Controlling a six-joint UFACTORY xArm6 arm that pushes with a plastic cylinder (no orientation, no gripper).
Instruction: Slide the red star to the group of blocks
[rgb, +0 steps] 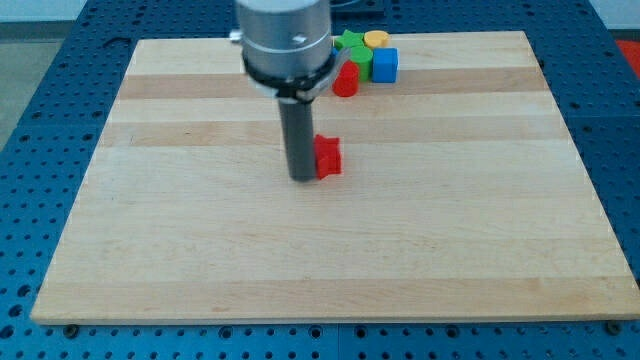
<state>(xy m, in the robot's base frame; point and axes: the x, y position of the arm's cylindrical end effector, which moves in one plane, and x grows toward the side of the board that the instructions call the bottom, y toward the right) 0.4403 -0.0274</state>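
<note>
From my station I see my tip (302, 178) planted on the wooden board (330, 260) a little above the board's middle, at the bottom end of the straight dark rod (299, 135) that hangs from the arm's grey cylindrical housing (285, 40). There are no jaws on this tool, so nothing opens, closes or pinches; the rod is a plain pusher, and it grips nothing. Its lower part stands right against the left side of the red star (327, 156), which sits just to the view's right of the rod; the two look to be touching, though I cannot make out the exact contact line because the rod covers the star's left edge. The star lies flat on the board, apart from the other pieces. The group of blocks sits near the view's top edge, up and to the right of the star: a red block (346, 80) closest to the star, a green block (357, 65) just above it, a blue cube (385, 65) beside that on the right, a green star-like block (349, 41) behind, and a yellow block (377, 38) at the back. The housing hides whatever lies left of that cluster.
</note>
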